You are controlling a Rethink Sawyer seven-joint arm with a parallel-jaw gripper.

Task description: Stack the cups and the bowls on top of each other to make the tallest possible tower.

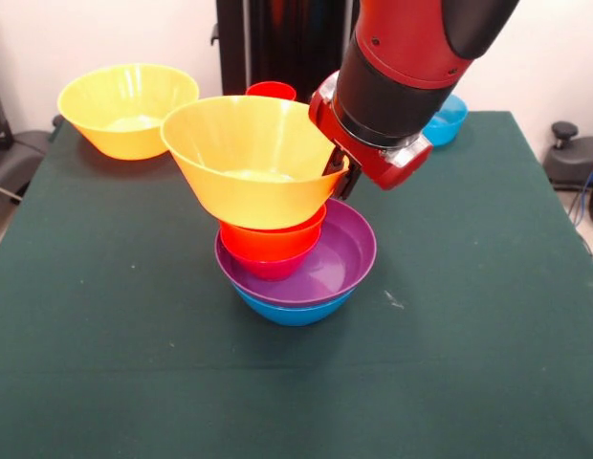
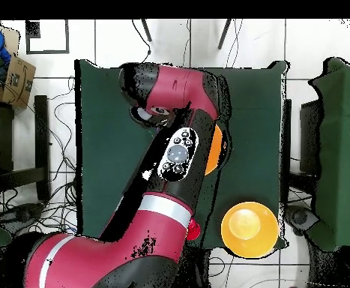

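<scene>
The claw point(image 1: 337, 172) is clamped on the right rim of 1 large yellow-orange bowl point(image 1: 251, 158), with the red and black arm point(image 1: 411, 67) descending into the front view from the upper right. This bowl is tilted, its left side raised, and its base sits on the top of the tower point(image 1: 295, 258) at the centre of the green counter point(image 1: 105, 344). The tower consists of 4 nested bowls below it: a blue bowl point(image 1: 292, 311) touching the counter, a wide purple bowl point(image 1: 344, 253) in it, a small pink-red bowl point(image 1: 270, 269) inside that toward the left side, and an orange-red bowl point(image 1: 270, 239) in the pink-red one. A 2nd large yellow-orange bowl point(image 1: 126, 107) stands upright at the far left of the counter, well apart from the tower. A red cup point(image 1: 271, 91) stands at the far edge, behind the held bowl and partly hidden by it. A light-blue bowl point(image 1: 446, 119) rests at the far right, partly hidden behind the arm. In the overhead view the arm covers the tower; only an orange edge of the held bowl point(image 2: 218, 148) shows beside it, and the 2nd yellow-orange bowl point(image 2: 249, 229) lies at the lower right of the counter
</scene>
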